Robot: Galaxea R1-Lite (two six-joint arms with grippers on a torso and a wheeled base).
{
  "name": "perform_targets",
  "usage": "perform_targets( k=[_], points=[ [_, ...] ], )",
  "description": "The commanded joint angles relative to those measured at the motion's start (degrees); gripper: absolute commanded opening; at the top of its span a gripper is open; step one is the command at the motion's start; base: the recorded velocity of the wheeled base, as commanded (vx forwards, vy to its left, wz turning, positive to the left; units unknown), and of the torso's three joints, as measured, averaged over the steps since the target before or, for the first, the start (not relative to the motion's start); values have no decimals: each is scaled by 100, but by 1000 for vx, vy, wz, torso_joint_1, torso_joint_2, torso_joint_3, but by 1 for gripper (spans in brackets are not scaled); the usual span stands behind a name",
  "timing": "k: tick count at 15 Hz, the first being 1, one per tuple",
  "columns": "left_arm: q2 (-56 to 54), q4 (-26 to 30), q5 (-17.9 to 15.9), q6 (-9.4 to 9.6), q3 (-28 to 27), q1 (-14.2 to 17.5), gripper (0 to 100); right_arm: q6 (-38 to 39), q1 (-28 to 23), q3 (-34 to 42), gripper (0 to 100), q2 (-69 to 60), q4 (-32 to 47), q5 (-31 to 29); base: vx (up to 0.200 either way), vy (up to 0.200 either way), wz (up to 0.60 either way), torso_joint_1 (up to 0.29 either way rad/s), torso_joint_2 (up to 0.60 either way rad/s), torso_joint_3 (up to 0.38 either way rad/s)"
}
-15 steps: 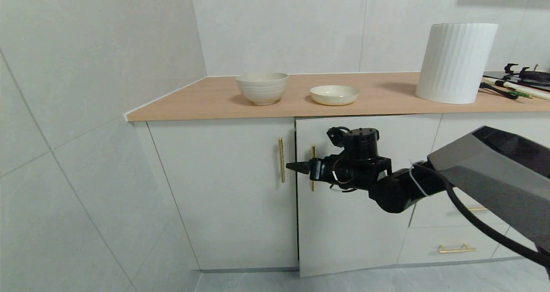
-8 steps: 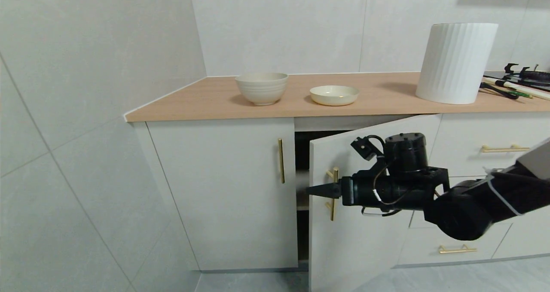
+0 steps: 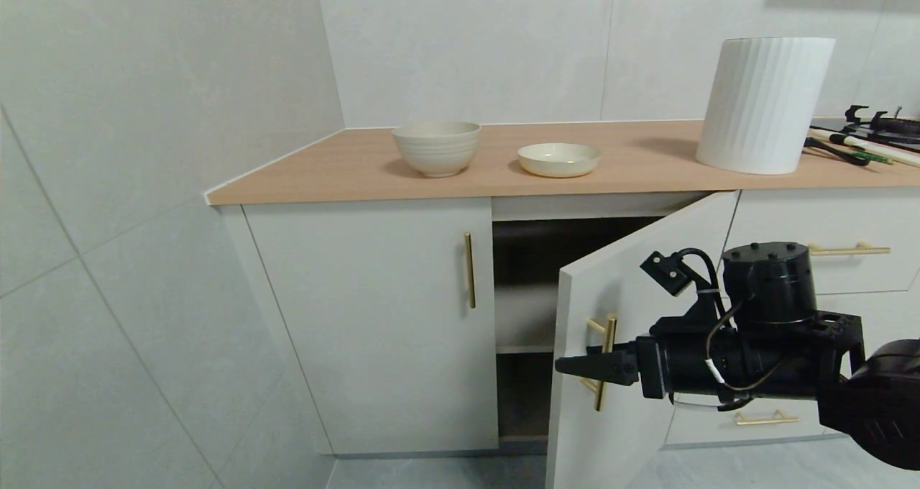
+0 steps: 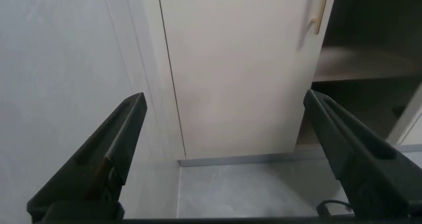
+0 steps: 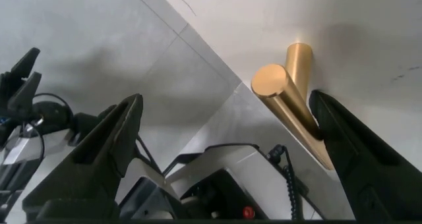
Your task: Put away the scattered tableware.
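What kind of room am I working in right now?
Most likely a home kitchen: a wood counter over cabinets, a bowl and dish on it, and a stove burner at the right.

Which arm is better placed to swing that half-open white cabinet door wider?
Right. The right gripper has its open fingers around the gold bar handle of the half-open white cabinet door. The left gripper hangs low, open, facing the closed left door near the floor.

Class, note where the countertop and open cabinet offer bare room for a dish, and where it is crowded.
Bare: countertop between plate and white canister; corner left of bowl; cabinet shelf inside the open door. Crowded: right end, utensils beside the canister.
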Motion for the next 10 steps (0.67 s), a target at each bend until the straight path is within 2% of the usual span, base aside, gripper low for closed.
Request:
perform_targets(
  k=[1,2,4,5,6,7,9,10],
  points=[
    [2,-3,0,-10,0,2,100,5,9,124,100,-227,2,52,0,0,0,0,0,0],
    [2,-3,0,16,0,2,100,5,1,203,100,-297,2,43,0,0,0,0,0,0],
    [2,-12,0,210,0,2,100,5,-8,335,100,-376,2,43,0,0,0,0,0,0],
    [2,-109,-17,201,-79,2,100,5,-8,379,100,-376,-33,43,0,0,0,0,0,0],
    [46,-109,-184,34,-589,2,100,5,-8,431,100,-376,-95,43,0,0,0,0,0,0],
    [319,243,-597,-186,-1178,-86,100,5,-8,440,100,-367,-156,43,0,0,0,0,0,0],
    [1127,1104,-1362,-265,-2268,-148,100,5,-8,449,100,-376,-183,34,0,0,0,0,0,0],
    [2446,1570,-2338,-274,-3076,-148,100,5,-8,449,100,-376,-183,34,0,0,0,0,0,0]
  ],
)
